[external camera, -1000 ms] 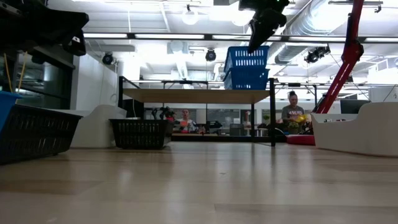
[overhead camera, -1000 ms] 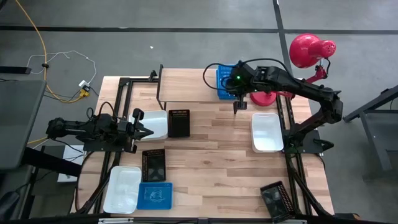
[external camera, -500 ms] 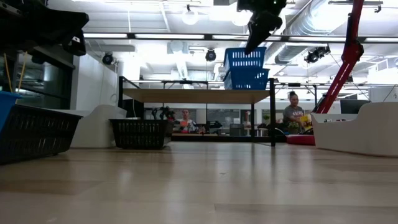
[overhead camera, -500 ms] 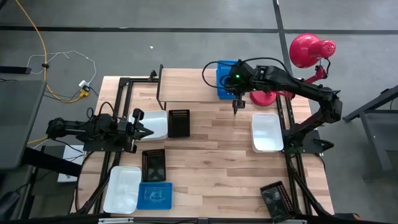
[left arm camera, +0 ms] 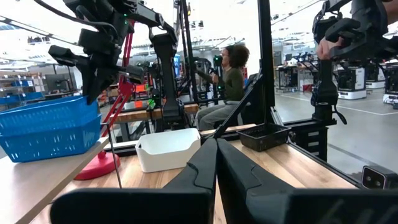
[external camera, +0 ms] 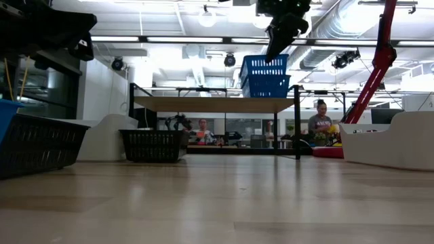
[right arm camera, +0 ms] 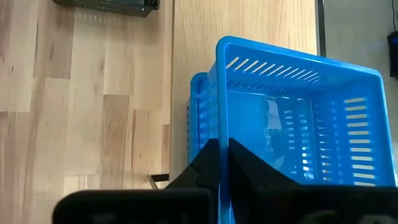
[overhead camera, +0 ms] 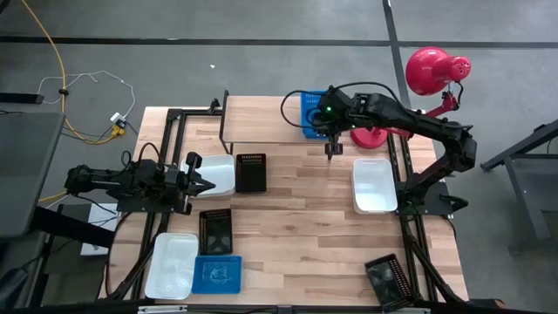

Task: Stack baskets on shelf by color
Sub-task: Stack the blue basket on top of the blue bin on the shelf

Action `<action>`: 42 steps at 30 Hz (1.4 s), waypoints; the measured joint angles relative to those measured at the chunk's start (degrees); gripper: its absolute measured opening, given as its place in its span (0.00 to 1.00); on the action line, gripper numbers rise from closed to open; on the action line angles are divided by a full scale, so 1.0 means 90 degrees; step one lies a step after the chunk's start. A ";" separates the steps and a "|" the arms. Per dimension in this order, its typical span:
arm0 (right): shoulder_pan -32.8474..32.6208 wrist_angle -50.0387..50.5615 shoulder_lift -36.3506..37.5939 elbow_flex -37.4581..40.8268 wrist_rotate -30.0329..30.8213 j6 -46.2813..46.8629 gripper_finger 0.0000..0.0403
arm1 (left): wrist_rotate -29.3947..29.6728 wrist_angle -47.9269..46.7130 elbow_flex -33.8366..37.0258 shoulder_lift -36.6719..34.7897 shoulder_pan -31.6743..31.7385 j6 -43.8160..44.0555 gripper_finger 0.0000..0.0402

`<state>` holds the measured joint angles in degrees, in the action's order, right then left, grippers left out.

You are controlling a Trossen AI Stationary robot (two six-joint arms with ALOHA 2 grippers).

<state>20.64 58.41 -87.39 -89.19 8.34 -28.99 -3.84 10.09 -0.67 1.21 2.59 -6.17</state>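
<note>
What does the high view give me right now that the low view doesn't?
Only the high view shows the black basket at the near table edge, the blue basket lying flat beside a white basket, and the left gripper waiting by another white basket. Only the low view shows that the two blue baskets on the shelf sit unevenly, the upper one tilted, with people in the room behind. Both show the right gripper at that blue stack.

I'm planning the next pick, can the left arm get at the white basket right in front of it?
Probably yes. The left pincer sits shut at the edge of the white basket, with nothing between them; the black basket stands beyond it.
</note>
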 joint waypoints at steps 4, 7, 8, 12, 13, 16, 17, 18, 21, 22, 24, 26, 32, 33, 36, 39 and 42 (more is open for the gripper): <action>0.0000 0.0000 0.0000 0.0002 0.0020 0.0049 0.06 | 0.0000 0.0000 0.0000 0.0002 -0.0002 0.0000 0.00; 0.0000 0.0053 0.0000 0.0002 0.0001 0.0053 0.14 | 0.0000 0.0001 0.0000 0.0002 0.0000 0.0000 0.00; 0.0000 0.0076 0.0000 0.0002 -0.0021 0.0054 0.17 | 0.0000 0.0002 0.0000 0.0002 -0.0002 0.0000 0.00; 0.0000 0.0077 0.0000 0.0002 0.0063 0.0053 0.32 | 0.0000 0.0000 0.0000 0.0002 -0.0002 0.0000 0.00; -0.0002 0.0078 0.0000 0.0002 0.0081 0.0055 0.36 | 0.0000 0.0000 0.0000 0.0000 0.0000 0.0000 0.00; 0.0000 0.0137 0.0000 -0.0007 0.0122 0.0053 0.45 | -0.0001 0.0001 0.0000 0.0002 -0.0001 0.0000 0.00; 0.0000 0.0223 -0.0002 -0.0053 0.0134 0.0053 0.47 | -0.0001 0.0001 0.0000 0.0002 0.0000 0.0000 0.00; 0.0000 0.0269 -0.0002 -0.0121 0.0190 0.0055 0.49 | 0.0000 0.0001 0.0000 0.0002 -0.0001 0.0000 0.00; -0.0002 0.0385 0.0000 -0.0384 0.0284 0.0154 0.51 | 0.0000 0.0000 0.0000 0.0001 -0.0001 0.0000 0.00; -0.0002 0.0472 0.0000 -0.0487 0.0279 0.0284 0.51 | 0.0000 0.0000 0.0000 0.0002 0.0000 0.0000 0.00; 0.0012 0.0534 0.0006 -0.0660 0.0232 0.0510 0.50 | -0.0002 0.0000 0.0000 0.0002 -0.0002 0.0000 0.00; 0.0075 0.0653 0.0047 -0.0695 0.0185 0.0599 0.47 | -0.0002 0.0002 0.0000 0.0002 -0.0002 0.0000 0.00; 0.0474 0.0582 0.0070 -0.0584 -0.0439 0.0989 0.26 | 0.0000 0.0000 0.0000 0.0002 -0.0002 0.0000 0.00; 0.0537 0.0525 0.0068 -0.0520 -0.0632 0.1063 0.21 | 0.0000 0.0000 0.0000 0.0002 0.0000 0.0000 0.00; 0.0648 0.0525 0.0068 -0.0403 -0.1354 0.1282 0.04 | -0.0001 0.0001 0.0000 0.0001 -0.0001 0.0000 0.00; 0.0591 0.0455 0.0224 -0.0176 -0.1804 0.1447 0.04 | 0.0000 0.0002 0.0000 0.0000 0.0000 0.0000 0.00; 0.0451 0.0291 0.0661 0.0274 -0.1967 0.1594 0.02 | -0.0001 0.0002 0.0000 0.0000 0.0000 0.0000 0.00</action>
<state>24.70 61.03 -81.45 -86.72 -9.36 -14.65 -3.85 10.11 -0.67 1.21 2.59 -6.17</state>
